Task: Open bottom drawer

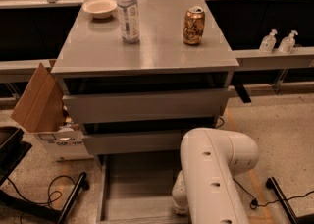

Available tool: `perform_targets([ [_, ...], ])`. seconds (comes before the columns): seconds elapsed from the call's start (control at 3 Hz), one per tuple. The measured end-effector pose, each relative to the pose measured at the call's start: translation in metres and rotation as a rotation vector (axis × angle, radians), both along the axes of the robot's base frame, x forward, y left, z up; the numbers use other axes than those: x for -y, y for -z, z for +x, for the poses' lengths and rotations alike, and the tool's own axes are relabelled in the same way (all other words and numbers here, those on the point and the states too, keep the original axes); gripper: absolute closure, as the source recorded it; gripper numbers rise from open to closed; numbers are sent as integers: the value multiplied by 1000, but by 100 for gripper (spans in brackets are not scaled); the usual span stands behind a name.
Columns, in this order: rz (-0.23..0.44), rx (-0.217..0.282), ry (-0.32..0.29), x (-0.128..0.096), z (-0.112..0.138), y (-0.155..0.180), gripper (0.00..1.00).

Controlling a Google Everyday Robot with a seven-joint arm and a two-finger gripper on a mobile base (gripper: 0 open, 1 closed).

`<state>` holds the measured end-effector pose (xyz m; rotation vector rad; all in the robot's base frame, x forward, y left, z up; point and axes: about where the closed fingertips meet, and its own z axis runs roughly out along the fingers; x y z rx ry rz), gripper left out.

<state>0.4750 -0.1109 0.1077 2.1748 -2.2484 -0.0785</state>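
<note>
Looking down in the camera view, the bottom drawer (140, 183) stands drawn well out from under the two grey fronts above it, the upper drawer (147, 105) and the middle drawer (132, 142), with its plain grey tray bare to the camera. The robot's white arm (216, 169) fills the lower right and reaches down over the tray's right front corner. The end effector is hidden beneath that arm, so I judge it to be low at the drawer's front right, and I cannot tell whether it is open or closed.

On the tabletop (157, 51) stand a water bottle (128, 12), a can (194, 25) and a bowl (99, 7), well apart from one another. A cardboard box (37, 100) leans just beside the cabinet's left side.

The opening looks nearly done. The hold sits off to one side, so a further pull could skew the tray and bind it on its runners. With no handle, the hold could slip off the front. A hard tug at the end of travel could jolt the cabinet and tip the tall bottle.
</note>
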Motion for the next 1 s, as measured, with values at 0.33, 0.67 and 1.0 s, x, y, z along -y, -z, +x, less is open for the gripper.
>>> perform_targets([
  [0.33, 0, -2, 0, 0, -1, 1, 63],
  [0.67, 0, -5, 0, 0, -3, 2, 39],
  [1.0, -1, -8, -1, 0, -5, 3, 16],
])
